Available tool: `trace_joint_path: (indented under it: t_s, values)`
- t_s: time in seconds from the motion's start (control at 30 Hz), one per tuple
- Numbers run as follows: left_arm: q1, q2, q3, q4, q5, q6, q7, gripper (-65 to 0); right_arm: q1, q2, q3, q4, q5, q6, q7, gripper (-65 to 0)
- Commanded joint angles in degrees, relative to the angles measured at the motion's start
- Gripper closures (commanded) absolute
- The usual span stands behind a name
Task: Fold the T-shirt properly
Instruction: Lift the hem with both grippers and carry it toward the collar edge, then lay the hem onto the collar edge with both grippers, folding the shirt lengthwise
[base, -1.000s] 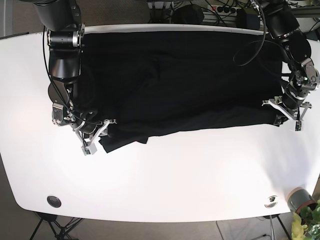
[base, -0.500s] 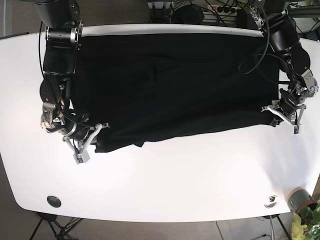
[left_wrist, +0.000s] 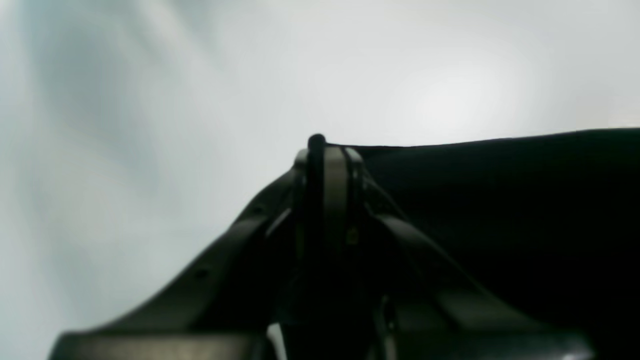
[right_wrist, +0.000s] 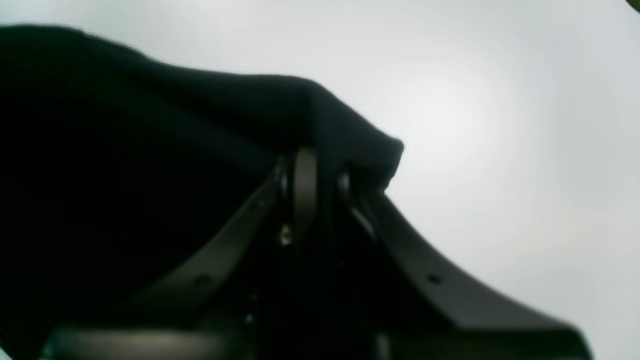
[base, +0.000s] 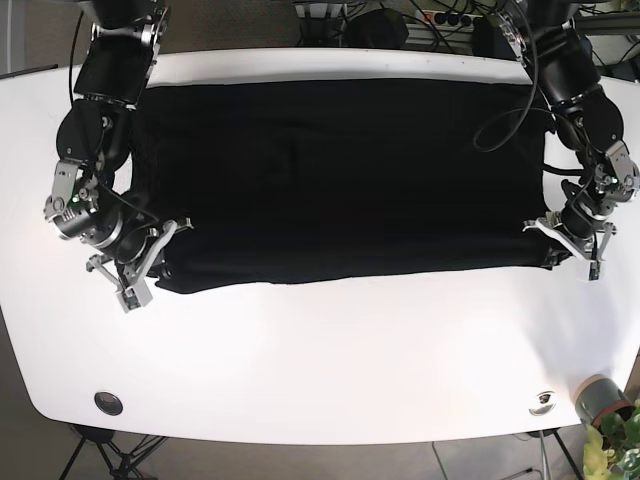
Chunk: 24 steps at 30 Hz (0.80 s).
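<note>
Since a second ago the black T-shirt (base: 340, 175) has been drawn out flat: the folds and wrinkles that ran across its middle are gone, and its near edge, once sagging and bunched toward the bench's left side, now runs almost straight from one arm to the other. The right gripper (base: 152, 262) has travelled outward toward the bench's left edge, taking its corner of the cloth with it, while the left gripper (base: 566, 243) has shifted only slightly near the right edge. Both sets of fingers are clenched on the fabric; the right wrist view shows a tuft of cloth (right_wrist: 350, 145) pinched at the tips, and the left wrist view shows the hem (left_wrist: 450, 150) running off from the closed fingers (left_wrist: 325, 165). The shirt covers the far half of the white bench (base: 330, 360). At the bench's near edge sit a dark round fitting (base: 107, 403) and a metallic one (base: 543, 401); beyond the near right corner stands a potted plant (base: 610, 420).
</note>
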Motion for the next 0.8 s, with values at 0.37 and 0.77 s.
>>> trace_joint_path:
  t_s: [0.37,0.77]
  values:
    - [6.7,-1.3,-0.6,5.0,-0.6,0.1,-1.3,0.0,-10.8,0.6,1.8,8.0,-0.1,0.07,1.4,-2.7]
    - [17.7,-1.3,-0.7,12.6,-0.6,0.0,-1.3,0.0,-18.8,-2.5,5.9,10.6,-0.1,0.16,1.3,-17.6]
